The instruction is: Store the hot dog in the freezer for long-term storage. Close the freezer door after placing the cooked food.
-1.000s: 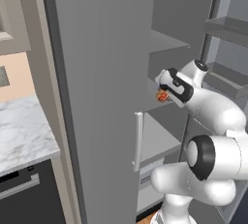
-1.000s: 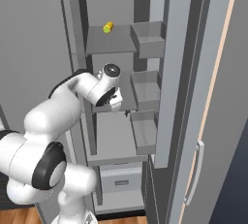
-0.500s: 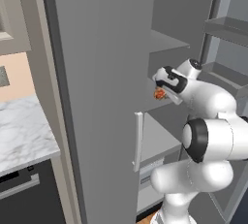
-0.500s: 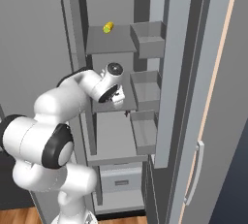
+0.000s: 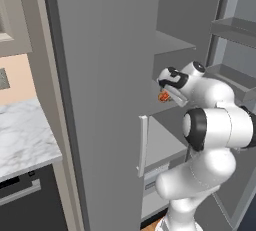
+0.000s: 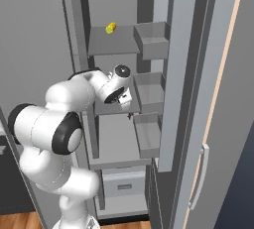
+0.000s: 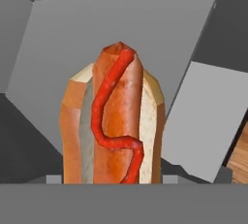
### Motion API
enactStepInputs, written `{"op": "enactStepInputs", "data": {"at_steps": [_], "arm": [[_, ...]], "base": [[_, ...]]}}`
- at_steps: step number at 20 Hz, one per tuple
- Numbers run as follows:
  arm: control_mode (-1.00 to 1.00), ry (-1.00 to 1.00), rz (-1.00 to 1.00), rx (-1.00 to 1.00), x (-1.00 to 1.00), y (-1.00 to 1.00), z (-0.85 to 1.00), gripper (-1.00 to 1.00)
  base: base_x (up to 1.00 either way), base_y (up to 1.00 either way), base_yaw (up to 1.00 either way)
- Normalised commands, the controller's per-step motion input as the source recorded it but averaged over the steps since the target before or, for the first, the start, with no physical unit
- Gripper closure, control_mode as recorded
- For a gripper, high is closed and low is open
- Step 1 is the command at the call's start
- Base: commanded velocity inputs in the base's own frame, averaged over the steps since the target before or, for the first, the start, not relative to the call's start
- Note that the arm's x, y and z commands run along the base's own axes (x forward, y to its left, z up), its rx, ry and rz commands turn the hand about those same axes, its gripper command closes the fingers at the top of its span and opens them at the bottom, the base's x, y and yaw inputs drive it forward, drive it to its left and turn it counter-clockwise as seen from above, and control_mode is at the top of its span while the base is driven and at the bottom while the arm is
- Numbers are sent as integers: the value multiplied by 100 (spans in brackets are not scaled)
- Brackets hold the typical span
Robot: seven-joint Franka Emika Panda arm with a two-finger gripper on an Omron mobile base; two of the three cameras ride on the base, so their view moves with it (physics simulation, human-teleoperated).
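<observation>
The claw (image 5: 165,93), clamped on the hot dog (image 7: 114,121), should reach deep over the middle shelf (image 6: 115,136), lower, then release.

Hot dog (image 7: 114,121) at open freezer (image 6: 111,44)

hot dog (image 7: 116,121): smooth satin sausage, glossy red sauce line, matt tan-orange bun with paler cut edges
freezer (image 6: 116,49): matt grey shelves and walls, flat painted look, plastic or metal, can't tell
freezer door (image 6: 171,69): same matt grey, smooth; inner bins look like moulded plastic
arm (image 5: 215,125): glossy white shell, dark matt joints
counter (image 5: 22,140), left of the left base view: polished white marble, grey veins
floor (image 6: 20,220), lower left of the right base view: warm wood planks, slight sheen
yellow item (image 6: 110,27): smooth, matt
</observation>
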Motion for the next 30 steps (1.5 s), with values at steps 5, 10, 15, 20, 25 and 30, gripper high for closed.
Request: {"op": "enactStepInputs", "data": {"at_steps": [5,10,15,20,25,30], "arm": [[-100,0,0,0,29,-9,-18,100],[-100,0,0,0,23,0,-5,100],[-100,0,0,0,20,0,-12,100],[-100,0,0,0,17,0,-13,100],[-100,0,0,0,37,0,-12,100],[-100,0,0,0,47,0,-4,100]], "base": [[0,0,0],[0,0,0],[0,0,0],[0,0,0],[0,0,0],[0,0,0]]}}
